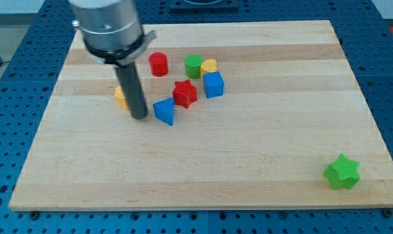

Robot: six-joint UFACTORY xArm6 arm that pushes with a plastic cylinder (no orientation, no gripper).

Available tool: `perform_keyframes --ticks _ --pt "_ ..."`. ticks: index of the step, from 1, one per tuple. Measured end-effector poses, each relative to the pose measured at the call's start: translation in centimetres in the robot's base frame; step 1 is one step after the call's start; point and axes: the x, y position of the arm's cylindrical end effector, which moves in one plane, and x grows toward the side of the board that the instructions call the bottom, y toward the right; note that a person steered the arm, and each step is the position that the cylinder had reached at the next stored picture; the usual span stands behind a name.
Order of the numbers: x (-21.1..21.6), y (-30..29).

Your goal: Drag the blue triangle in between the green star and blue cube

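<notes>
The blue triangle (pixel 164 110) lies left of the board's middle. My tip (pixel 139 117) rests on the board just to its left, a small gap apart. The blue cube (pixel 213 84) sits up and to the right of the triangle, beyond a red star (pixel 185 93). The green star (pixel 342 172) sits alone near the board's bottom right corner.
A red cylinder (pixel 159 64), a green cylinder (pixel 194 65) and a yellow heart (pixel 209 66) stand above the cube. A yellow block (pixel 121 97) is partly hidden behind the rod. The wooden board (pixel 248 149) lies on a blue perforated table.
</notes>
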Motion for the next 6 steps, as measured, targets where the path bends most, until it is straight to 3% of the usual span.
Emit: perform_keyframes --ticks 3,6 --pt "0.0 10.5" --pt "2.8 19.6"
